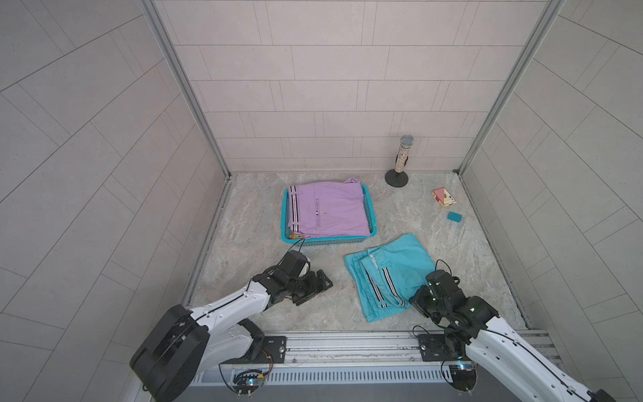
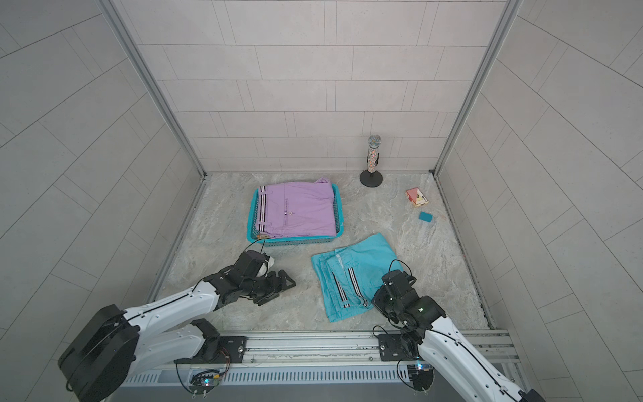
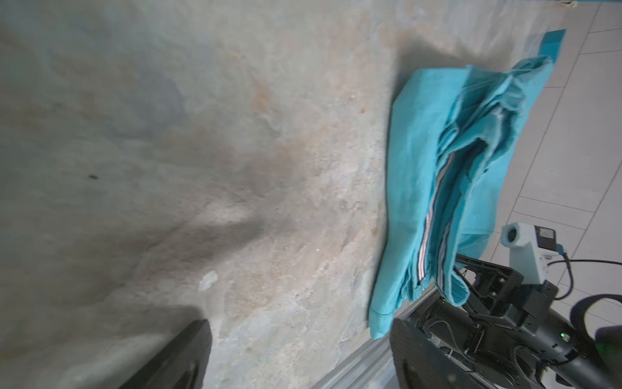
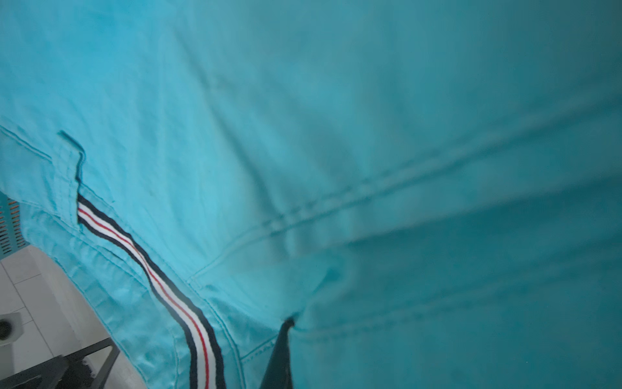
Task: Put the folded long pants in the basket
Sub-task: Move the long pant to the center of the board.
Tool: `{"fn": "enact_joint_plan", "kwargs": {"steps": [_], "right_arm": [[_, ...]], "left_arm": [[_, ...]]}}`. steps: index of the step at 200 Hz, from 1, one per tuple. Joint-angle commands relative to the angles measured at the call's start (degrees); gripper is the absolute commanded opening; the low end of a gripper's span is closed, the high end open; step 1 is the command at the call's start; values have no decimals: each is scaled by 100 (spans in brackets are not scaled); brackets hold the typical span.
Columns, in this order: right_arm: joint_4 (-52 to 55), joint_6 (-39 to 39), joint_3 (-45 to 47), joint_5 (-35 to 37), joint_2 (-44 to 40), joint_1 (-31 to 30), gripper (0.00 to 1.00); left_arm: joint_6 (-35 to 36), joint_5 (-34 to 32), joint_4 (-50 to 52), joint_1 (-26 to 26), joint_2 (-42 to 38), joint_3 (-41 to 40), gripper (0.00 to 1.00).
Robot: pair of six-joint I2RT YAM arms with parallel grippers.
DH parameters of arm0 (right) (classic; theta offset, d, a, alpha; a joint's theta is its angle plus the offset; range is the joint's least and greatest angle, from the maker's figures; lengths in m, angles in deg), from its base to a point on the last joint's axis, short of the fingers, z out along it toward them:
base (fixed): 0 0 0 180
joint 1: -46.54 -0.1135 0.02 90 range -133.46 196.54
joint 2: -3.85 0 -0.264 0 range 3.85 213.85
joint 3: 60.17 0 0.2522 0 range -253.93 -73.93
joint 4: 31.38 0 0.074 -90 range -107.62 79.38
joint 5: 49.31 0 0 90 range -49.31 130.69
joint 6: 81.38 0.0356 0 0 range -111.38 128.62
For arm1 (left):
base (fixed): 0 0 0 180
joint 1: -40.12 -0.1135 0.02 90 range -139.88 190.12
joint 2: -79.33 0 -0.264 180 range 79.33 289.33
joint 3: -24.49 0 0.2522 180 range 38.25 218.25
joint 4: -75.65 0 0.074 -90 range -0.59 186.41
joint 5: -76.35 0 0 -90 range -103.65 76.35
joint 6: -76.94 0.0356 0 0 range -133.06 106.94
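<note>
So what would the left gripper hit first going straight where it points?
Probably the turquoise pants, beyond a strip of bare table; if the left gripper tilts down, the table first.

A glittery silver microphone (image 1: 403, 156) (image 2: 373, 156) stands upright on a round black base in the upper right of both top views, close to the pale tiled back wall (image 1: 330, 87). Below and right of it a small red-and-white cardboard box (image 1: 444, 197) (image 2: 416, 197) lies flat. Just beneath the box sits a small teal block (image 1: 454, 217) (image 2: 425, 217), apart from it. All rest on the grey-beige marbled tabletop (image 1: 417, 226). A ribbed aluminium rail (image 1: 348, 343) runs along the bottom edge.
</note>
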State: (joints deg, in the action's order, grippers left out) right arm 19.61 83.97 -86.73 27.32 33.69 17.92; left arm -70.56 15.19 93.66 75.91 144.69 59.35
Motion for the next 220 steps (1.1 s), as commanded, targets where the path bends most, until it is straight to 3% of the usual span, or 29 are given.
{"fn": "enact_joint_plan", "kwargs": {"steps": [1,78,98,112,143,157,198,220], "right_arm": [[-451,561,196,-172,181,-298,0],[-1709,1146,17,56,1211,-1546,0],[-1885,1208,-18,147,1243,-1758,0],[-2051,1116,-42,119,1256,-1805,0],[-2114,449,-279,-38,1134,-1796,34],[-1645,-60,-617,41,917,-1796,46],[554,-1528,-1985,1041,205,-1644,63],[891,-2088,-2467,1153,245,-1317,69]], "left_arm": [[-151,11,-782,43,348,-149,90],[-60,287,-2007,84,1892,45,89],[-51,343,-2205,82,2290,133,79],[-13,391,-2261,79,2502,221,62],[229,451,-1988,28,2631,507,15],[476,451,-1548,-63,2523,687,1],[1265,405,-105,-542,1887,1114,0],[1795,488,758,-700,1732,1467,0]]}}
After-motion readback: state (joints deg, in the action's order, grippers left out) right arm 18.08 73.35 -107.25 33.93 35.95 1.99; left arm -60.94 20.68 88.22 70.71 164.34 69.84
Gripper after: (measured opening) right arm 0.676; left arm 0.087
